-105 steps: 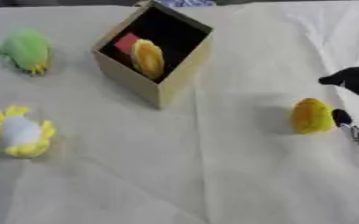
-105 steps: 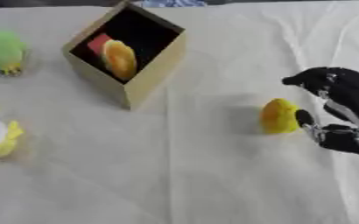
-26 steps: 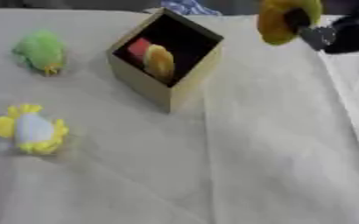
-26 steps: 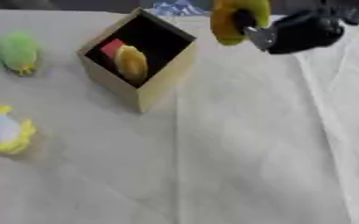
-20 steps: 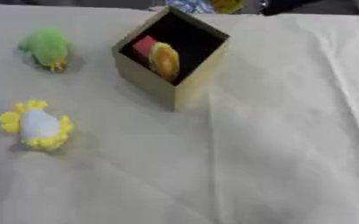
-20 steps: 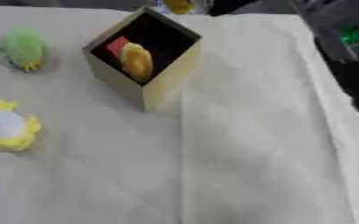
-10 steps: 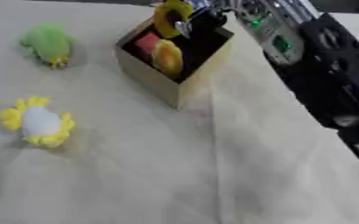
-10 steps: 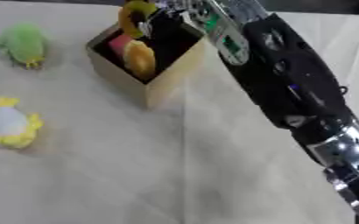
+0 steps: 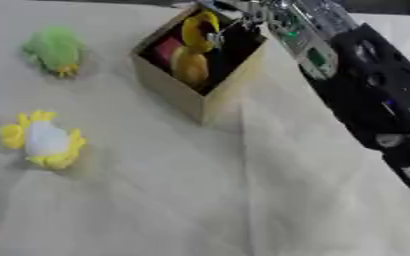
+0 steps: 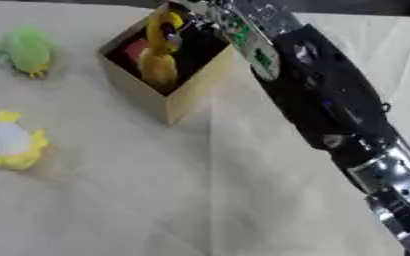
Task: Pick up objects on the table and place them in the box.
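Observation:
An open cardboard box stands tilted at the upper middle of the cloth-covered table. A yellow object and a red one lie inside it. My right hand reaches in from the right, its silver wrist lying across the box's far right corner. It is shut on a yellow toy, which hangs at the box's opening, just above the things inside. A green plush lies to the left of the box. A yellow and white plush lies at the left, nearer to me. My left hand is out of sight.
The beige cloth covers the table, with creases running down its middle. My right forearm crosses the upper right part of the table.
My right hand has carried the yellow toy from the table's right side up and left to the box's opening. The camera has shifted a little.

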`<state>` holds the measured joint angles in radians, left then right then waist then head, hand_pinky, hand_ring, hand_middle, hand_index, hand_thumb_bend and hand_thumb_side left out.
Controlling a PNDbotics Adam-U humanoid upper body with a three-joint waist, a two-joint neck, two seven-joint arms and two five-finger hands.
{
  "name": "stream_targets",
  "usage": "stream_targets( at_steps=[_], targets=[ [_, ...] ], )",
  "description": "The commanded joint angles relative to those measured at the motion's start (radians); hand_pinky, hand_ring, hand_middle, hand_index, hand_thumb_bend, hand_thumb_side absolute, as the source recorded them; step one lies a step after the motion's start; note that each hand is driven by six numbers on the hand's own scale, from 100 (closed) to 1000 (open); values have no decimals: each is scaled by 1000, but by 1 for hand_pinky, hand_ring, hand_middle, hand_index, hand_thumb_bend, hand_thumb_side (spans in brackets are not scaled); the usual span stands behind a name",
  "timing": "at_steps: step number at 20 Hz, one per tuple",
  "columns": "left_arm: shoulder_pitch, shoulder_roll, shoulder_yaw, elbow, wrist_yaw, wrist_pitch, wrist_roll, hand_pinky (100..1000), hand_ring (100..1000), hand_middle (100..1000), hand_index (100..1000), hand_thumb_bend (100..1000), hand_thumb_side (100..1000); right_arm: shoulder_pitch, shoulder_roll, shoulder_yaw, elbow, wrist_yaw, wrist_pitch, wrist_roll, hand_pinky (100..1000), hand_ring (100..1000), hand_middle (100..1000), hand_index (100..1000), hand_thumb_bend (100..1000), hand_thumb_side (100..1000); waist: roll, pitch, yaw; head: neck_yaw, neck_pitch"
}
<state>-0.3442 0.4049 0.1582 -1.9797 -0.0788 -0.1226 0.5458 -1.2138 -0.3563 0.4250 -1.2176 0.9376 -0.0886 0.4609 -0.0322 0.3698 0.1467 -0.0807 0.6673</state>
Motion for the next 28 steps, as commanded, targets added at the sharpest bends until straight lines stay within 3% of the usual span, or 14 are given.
stream_targets(
  at_steps=[1, 5, 9, 11, 14, 19, 20, 24, 25, 26, 28],
  targets=[
    [-12, 23, 5, -20, 1, 0, -5, 710, 636, 603, 754, 398, 487, -20, -15, -19, -37, -4, -5, 26, 913, 979, 886, 960, 100, 338, 8, -24, 1, 3, -5],
    [-11, 22, 4, -20, 0, 1, -6, 710, 636, 603, 754, 399, 484, -17, -20, -27, -46, 16, 0, 50, 916, 990, 898, 963, 100, 336, 11, -30, -2, 6, -1],
    [-11, 20, 4, -20, -3, 1, -7, 710, 636, 603, 754, 400, 481, -9, -25, -42, -76, -5, 20, 39, 909, 955, 868, 944, 100, 167, 15, -36, -3, 9, 4],
    [-11, 25, 5, -20, -6, 4, -6, 710, 636, 603, 754, 400, 479, 3, -45, -52, -141, -50, 45, 17, 906, 918, 834, 931, 100, 100, 18, -40, -2, 13, 8],
    [-7, 69, -1, -20, -15, 25, -10, 710, 637, 604, 752, 399, 477, 49, -139, -73, -333, -189, 102, -18, 904, 864, 785, 899, 100, 100, 21, -49, -6, 25, 20],
    [-1, 250, -40, 8, -44, 129, -44, 716, 642, 607, 751, 385, 476, 252, -386, -166, -731, -522, 210, -165, 909, 821, 749, 872, 100, 263, 25, -66, -20, 56, 43],
    [-4, 301, -54, 25, -55, 150, -59, 723, 648, 612, 755, 393, 474, 301, -426, -187, -757, -578, 199, -205, 915, 820, 749, 871, 100, 384, 27, -70, -24, 61, 48],
    [-32, 502, -118, 103, -102, 205, -158, 744, 667, 623, 778, 430, 488, 494, -506, -271, -781, -722, 88, -339, 924, 812, 744, 871, 100, 437, 34, -83, -41, 71, 63],
    [-43, 545, -136, 125, -116, 212, -196, 751, 672, 629, 790, 485, 477, 533, -511, -291, -782, -738, 64, -367, 924, 806, 739, 867, 100, 475, 35, -85, -44, 73, 66],
    [-54, 589, -157, 145, -133, 216, -242, 756, 677, 634, 798, 447, 517, 567, -512, -311, -782, -747, 48, -394, 923, 804, 736, 864, 100, 451, 36, -88, -49, 74, 70],
    [-75, 675, -208, 176, -177, 208, -366, 779, 698, 659, 822, 473, 548, 629, -510, -345, -782, -748, 28, -443, 922, 797, 728, 858, 100, 467, 38, -93, -56, 75, 78]
  ],
)
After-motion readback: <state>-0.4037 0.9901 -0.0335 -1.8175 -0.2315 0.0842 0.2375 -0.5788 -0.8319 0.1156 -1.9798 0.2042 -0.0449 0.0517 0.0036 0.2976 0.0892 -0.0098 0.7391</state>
